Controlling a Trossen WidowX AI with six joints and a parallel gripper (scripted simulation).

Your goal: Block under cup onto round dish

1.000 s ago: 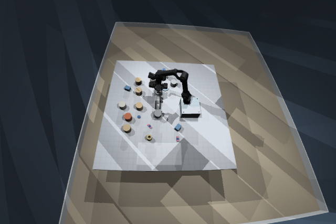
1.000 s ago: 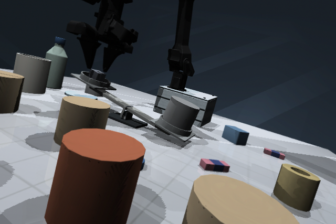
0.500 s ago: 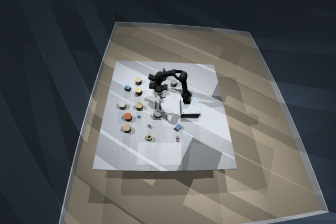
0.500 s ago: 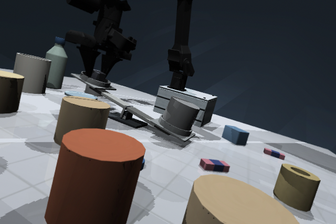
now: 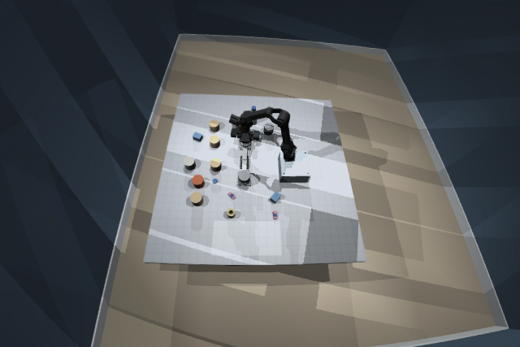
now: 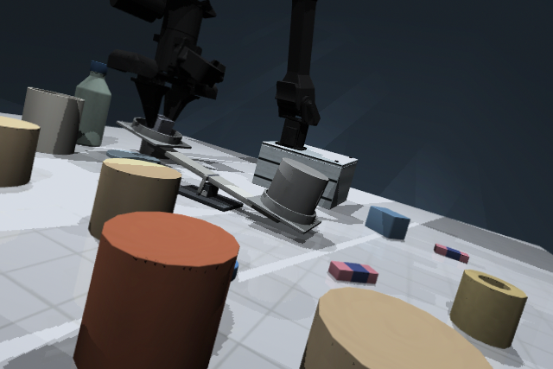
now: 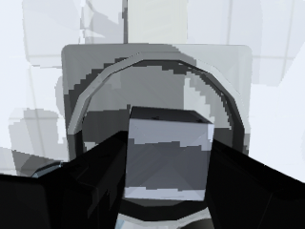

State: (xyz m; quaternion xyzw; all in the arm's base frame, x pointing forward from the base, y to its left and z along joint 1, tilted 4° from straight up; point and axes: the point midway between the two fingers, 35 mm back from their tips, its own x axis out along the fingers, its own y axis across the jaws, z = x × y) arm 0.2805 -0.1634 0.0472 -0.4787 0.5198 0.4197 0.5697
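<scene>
My gripper (image 5: 244,141) (image 6: 162,124) (image 7: 163,143) is shut on the grey block (image 6: 165,123) (image 7: 164,164), inside the ring of the balance's raised far pan. I cannot tell whether the block is clear of the pan. The balance (image 5: 244,153) (image 6: 189,162) (image 7: 157,21) tilts down at its near end, where a grey cup (image 5: 244,176) (image 6: 297,184) stands upside down. No cup is on the raised pan. A bluish round dish (image 6: 127,155) lies low beside the raised end and shows partly in the wrist view. A grey cylinder (image 5: 268,128) stands beyond that pan.
A pale box (image 5: 296,166) (image 6: 339,173) bears the arm's base. A green bottle (image 6: 92,105) and a grey open cylinder (image 6: 51,121) stand at the back left. Tan cylinders, a red cylinder (image 5: 197,180) (image 6: 162,293) and small blue and pink blocks stand or lie around the balance.
</scene>
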